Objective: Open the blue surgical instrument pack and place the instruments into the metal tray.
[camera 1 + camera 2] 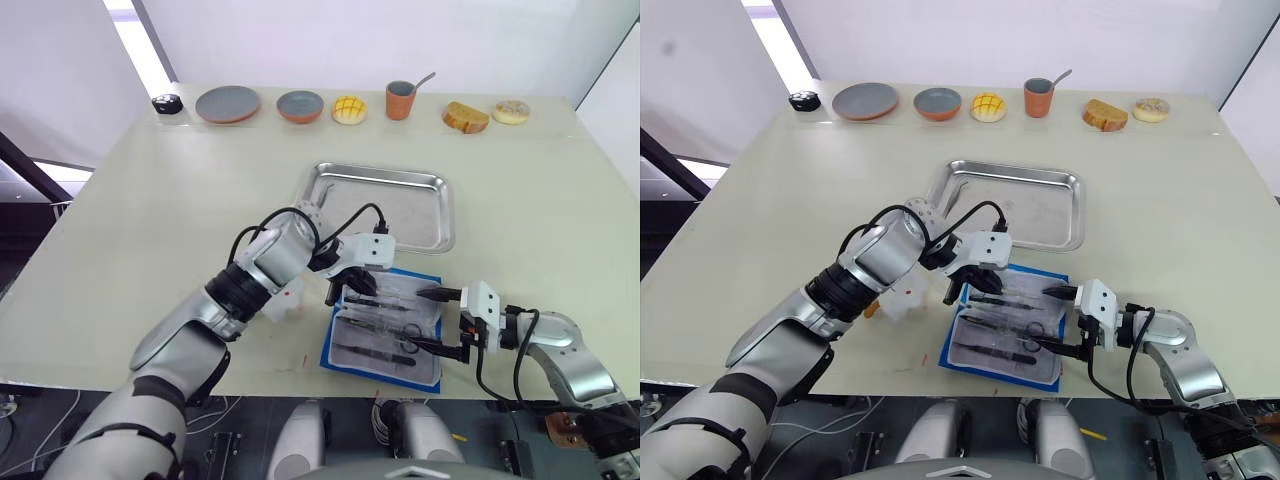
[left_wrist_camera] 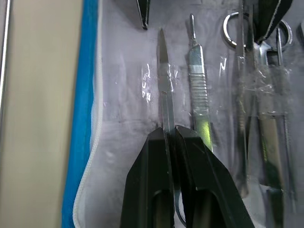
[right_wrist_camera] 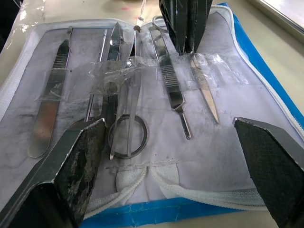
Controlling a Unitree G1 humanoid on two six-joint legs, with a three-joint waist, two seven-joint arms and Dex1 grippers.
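Observation:
The blue surgical instrument pack (image 1: 385,325) lies open near the table's front edge, pale lining up. Several instruments lie side by side in it under clear straps, among them ring-handled scissors (image 3: 127,137) and a ridged handle (image 2: 197,90). My left gripper (image 1: 345,285) is down over the pack's far left part, shut on a slim pointed instrument (image 2: 164,95) that still lies against the lining. My right gripper (image 1: 440,320) stands open at the pack's right edge, its fingers (image 3: 80,161) spread wide above the lining. The metal tray (image 1: 380,172) sits just beyond the pack with a slim metal instrument in its left part.
A small white toy (image 1: 285,300) sits under my left forearm, left of the pack. Along the back edge stand a black object (image 1: 167,102), two plates (image 1: 228,104), a yellow bun (image 1: 349,109), a cup with a spoon (image 1: 400,100) and two pastries (image 1: 466,117).

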